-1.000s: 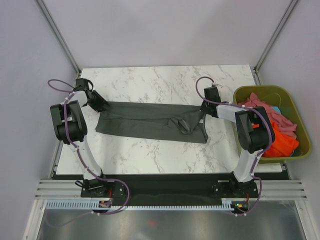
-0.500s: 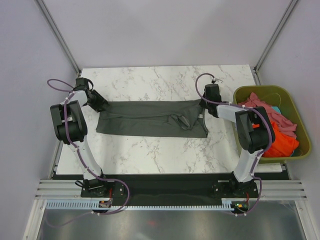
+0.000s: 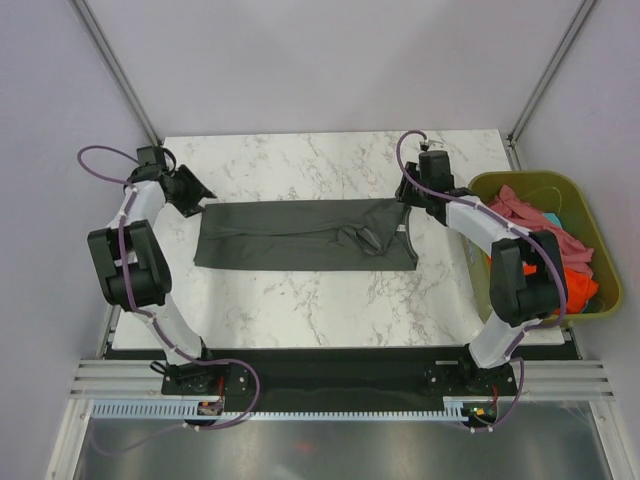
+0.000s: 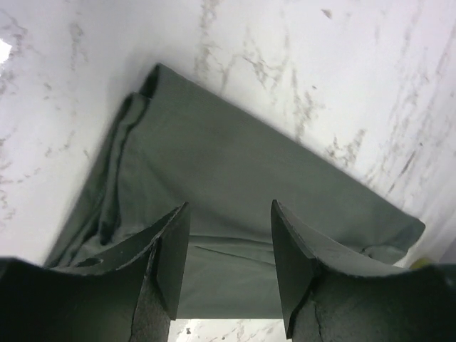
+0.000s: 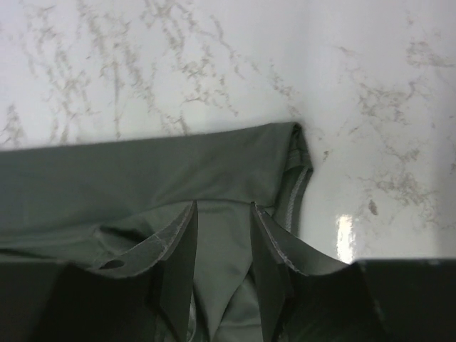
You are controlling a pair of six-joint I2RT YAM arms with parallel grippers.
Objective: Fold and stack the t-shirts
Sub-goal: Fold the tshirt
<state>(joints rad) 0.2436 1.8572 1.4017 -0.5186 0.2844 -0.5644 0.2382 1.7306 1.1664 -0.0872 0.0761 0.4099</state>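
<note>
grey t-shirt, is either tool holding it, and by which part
Nothing is held. The left tool and the right tool both stand open over the grey t-shirt, no cloth pinched.

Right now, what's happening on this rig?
Two arms are folding t-shirts. A dark grey t-shirt lies on the marble table, folded into a long strip. The left gripper sits over its left end and the right gripper over its right end, both with jaws apart and no cloth pinched. An olive bin at the right holds a pink t-shirt and an orange t-shirt.
</note>
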